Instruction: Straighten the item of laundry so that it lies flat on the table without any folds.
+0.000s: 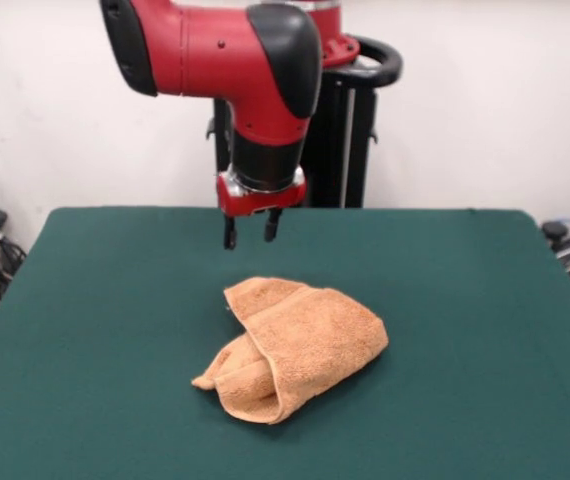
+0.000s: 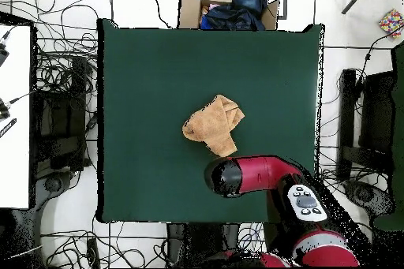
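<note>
The orange-tan towel (image 1: 293, 345) lies crumpled and folded over itself near the middle of the dark green table (image 1: 85, 330). It also shows in the overhead view (image 2: 213, 126) on the table (image 2: 150, 84). My gripper (image 1: 249, 231) hangs open and empty above the table, behind the towel's far edge, not touching it. In the overhead view the red arm (image 2: 252, 175) covers the gripper, just below the towel. No tag or woven band shows.
A cardboard box with dark clothes (image 2: 233, 5) stands past the table's edge opposite the robot. Cables lie on the floor around the table (image 2: 59, 69). The black pedestal (image 1: 350, 130) stands behind the table.
</note>
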Robot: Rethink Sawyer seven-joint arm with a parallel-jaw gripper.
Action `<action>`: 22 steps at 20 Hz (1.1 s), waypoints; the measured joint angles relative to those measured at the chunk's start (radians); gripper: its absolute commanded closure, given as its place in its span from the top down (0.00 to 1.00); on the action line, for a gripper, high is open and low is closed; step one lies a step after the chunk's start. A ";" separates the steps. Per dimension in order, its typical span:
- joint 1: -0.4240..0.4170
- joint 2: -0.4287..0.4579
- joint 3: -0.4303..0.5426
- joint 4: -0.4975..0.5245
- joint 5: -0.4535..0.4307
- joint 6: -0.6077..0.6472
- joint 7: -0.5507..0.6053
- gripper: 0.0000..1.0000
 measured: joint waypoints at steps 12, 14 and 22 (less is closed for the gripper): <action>-0.042 0.001 0.000 0.000 -0.028 -0.004 0.000 1.00; -0.042 0.001 0.000 0.000 -0.028 -0.004 0.000 1.00; -0.038 0.004 0.000 0.000 -0.028 -0.004 0.000 1.00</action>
